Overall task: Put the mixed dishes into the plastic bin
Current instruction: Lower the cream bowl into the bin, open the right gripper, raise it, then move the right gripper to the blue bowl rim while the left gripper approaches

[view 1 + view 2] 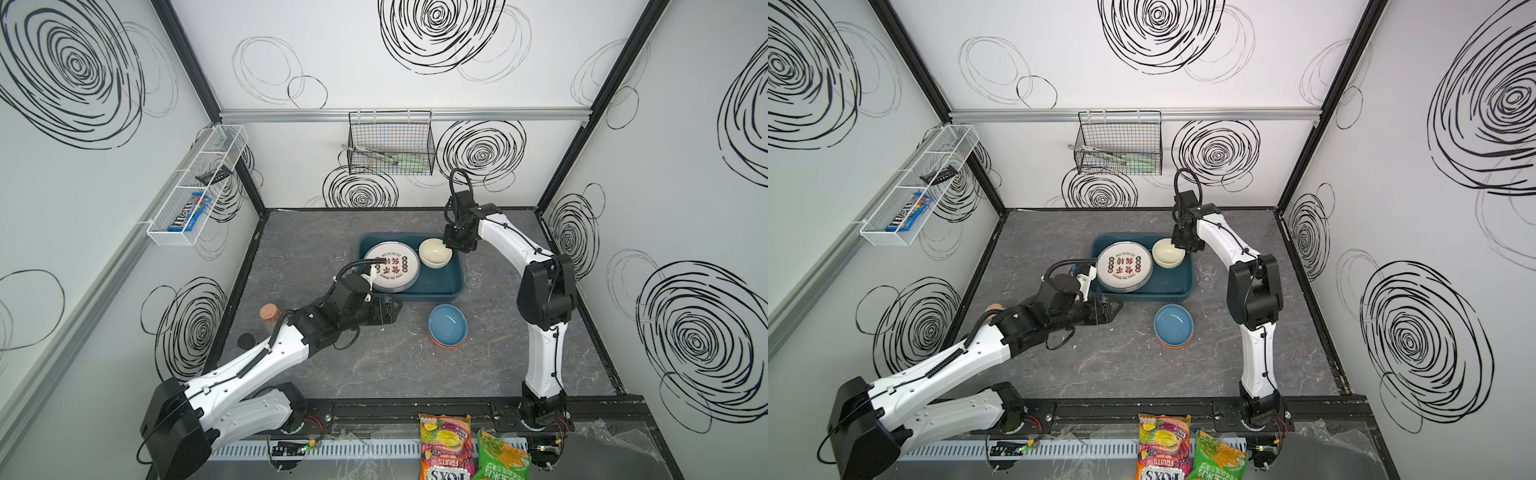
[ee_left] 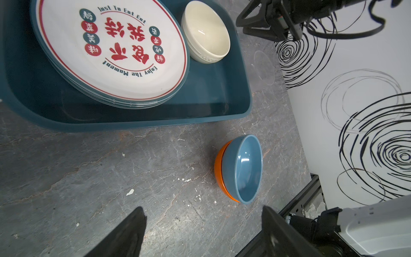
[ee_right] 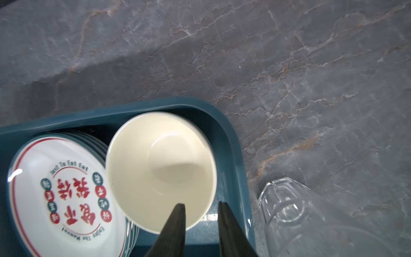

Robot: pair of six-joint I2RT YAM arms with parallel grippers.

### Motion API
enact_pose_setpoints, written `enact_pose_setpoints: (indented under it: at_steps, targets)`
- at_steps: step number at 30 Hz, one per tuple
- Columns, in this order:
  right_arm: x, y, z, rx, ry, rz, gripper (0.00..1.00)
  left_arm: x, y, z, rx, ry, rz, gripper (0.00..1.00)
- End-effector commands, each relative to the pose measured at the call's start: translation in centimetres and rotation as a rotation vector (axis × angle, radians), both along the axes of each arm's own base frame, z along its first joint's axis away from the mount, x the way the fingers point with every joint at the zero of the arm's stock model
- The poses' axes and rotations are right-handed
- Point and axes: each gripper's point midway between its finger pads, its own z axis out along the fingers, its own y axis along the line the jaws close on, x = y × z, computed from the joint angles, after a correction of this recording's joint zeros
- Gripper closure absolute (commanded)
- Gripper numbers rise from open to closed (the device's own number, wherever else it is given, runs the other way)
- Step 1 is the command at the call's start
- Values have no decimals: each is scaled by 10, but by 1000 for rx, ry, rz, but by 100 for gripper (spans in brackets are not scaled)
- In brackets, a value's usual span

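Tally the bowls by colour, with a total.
Cream bowl: 1, in the bin
Blue bowl: 1, outside the bin, nested in the orange one
Orange bowl: 1, under the blue
Total: 3

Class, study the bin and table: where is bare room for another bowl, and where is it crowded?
Free: in the plastic bin, the floor corner between the plate stack, the cream bowl and the near wall; also the table in front of the blue bowl. Crowded: the bin's far side, where the right gripper straddles the cream bowl's rim.

Wire basket [image 1: 390, 143], mesh rack [image 1: 195, 187], corked jar [image 1: 270, 313], snack bags [image 1: 446, 444] (two)
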Motion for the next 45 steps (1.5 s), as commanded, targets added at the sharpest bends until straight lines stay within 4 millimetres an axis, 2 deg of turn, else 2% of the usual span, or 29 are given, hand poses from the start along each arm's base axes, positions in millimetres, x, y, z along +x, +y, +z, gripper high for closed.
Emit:
enact_pose_setpoints:
  at_steps: [1,10,20,29,36,42,45]
  targets:
    - [-16,1,27,24,-46,17,70,1,0,7,-25,-16,5,15]
    - [-75,4,60,139,-117,107,65,-6,-4,4,-9,3,-31,19]
    - [-156,8,65,300,-143,275,65,-18,-21,-3,48,19,-112,25]
    - [-210,9,79,449,-262,392,68,-28,-52,-11,92,33,-201,31]
    - [-240,-1,71,498,-259,376,75,-32,-76,-24,170,45,-265,35]
    - [-259,-12,45,490,-165,321,75,-27,-91,-32,227,43,-277,35]
    - [-267,-18,35,478,-128,295,72,-24,-96,-36,262,39,-275,35]
